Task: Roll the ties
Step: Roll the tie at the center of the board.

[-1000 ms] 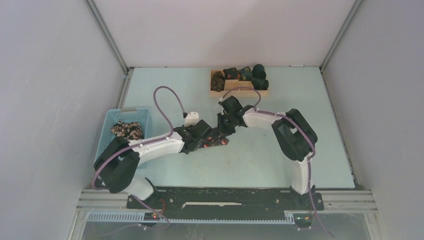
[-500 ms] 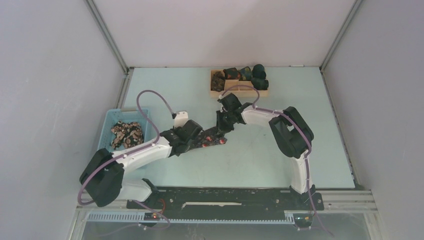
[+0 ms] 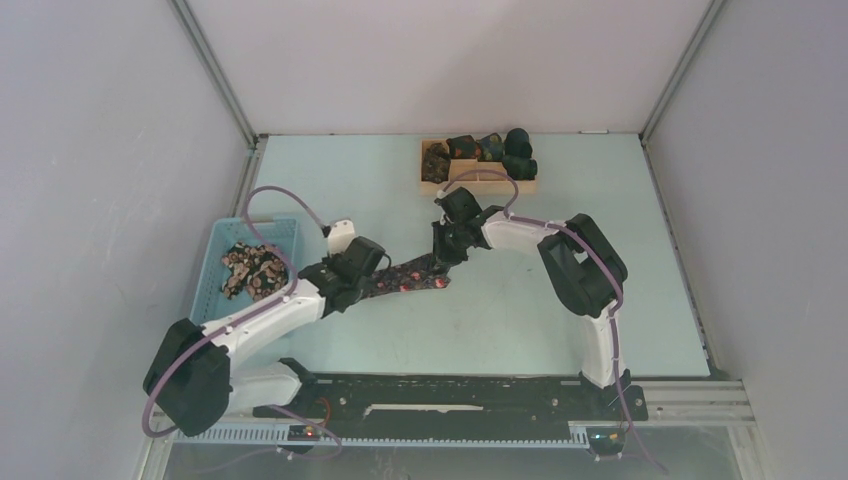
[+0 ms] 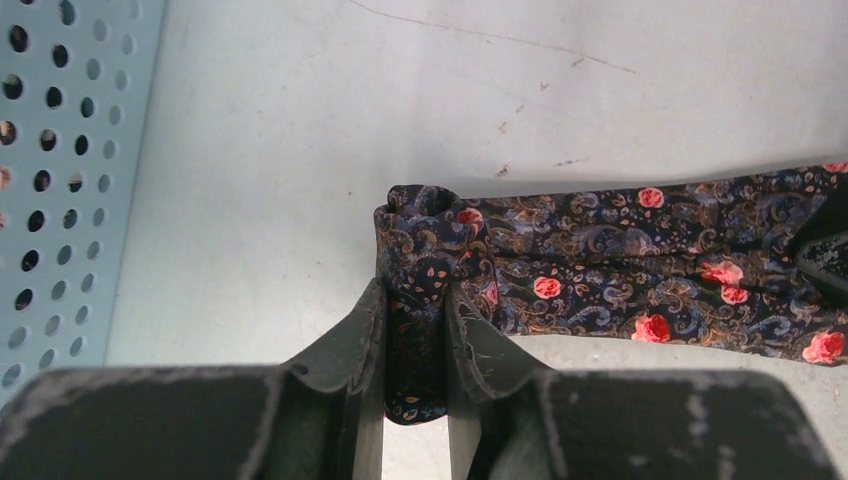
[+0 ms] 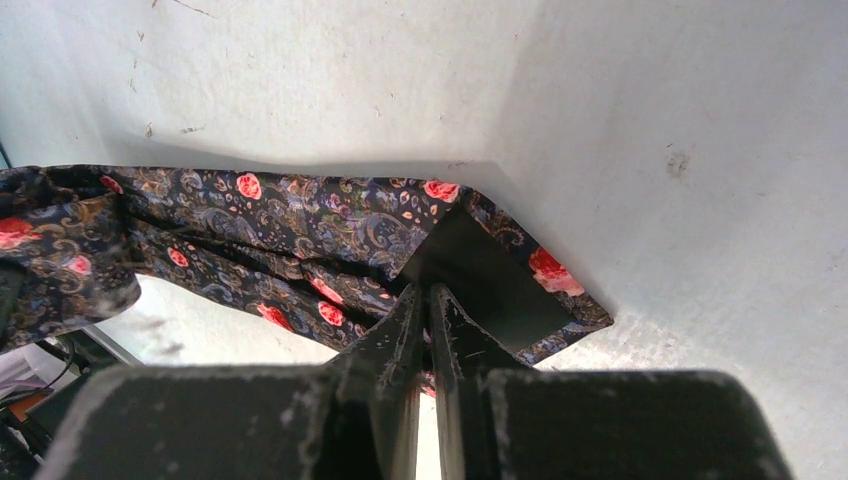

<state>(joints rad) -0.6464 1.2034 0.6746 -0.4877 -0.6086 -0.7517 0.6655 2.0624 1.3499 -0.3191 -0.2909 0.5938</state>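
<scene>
One tie [image 3: 410, 277] is stretched over the tabletop [image 3: 520, 320] just to the right of the blue basket [image 3: 222, 238], running away from it toward the middle. The left gripper [image 4: 415, 300] is at the end nearer the basket, its jaws narrow and clamped on a bunched fold of the dark, rose-patterned cloth; the basket's perforated wall is close on its left. The right gripper [image 5: 430, 295] is at the end farther from the basket, its jaws almost together on the tie just short of its pointed tip, where the plain black lining is turned up. Between the two grippers the tie slopes up off the tabletop to the raised left gripper, wrinkled along its length. Inside the basket sits a heap of loose ties [image 3: 252, 268]. Well beyond the basket, at the far side of the tabletop, a wooden tray [image 3: 480, 186] holds rolled ties [image 3: 505, 150].
</scene>
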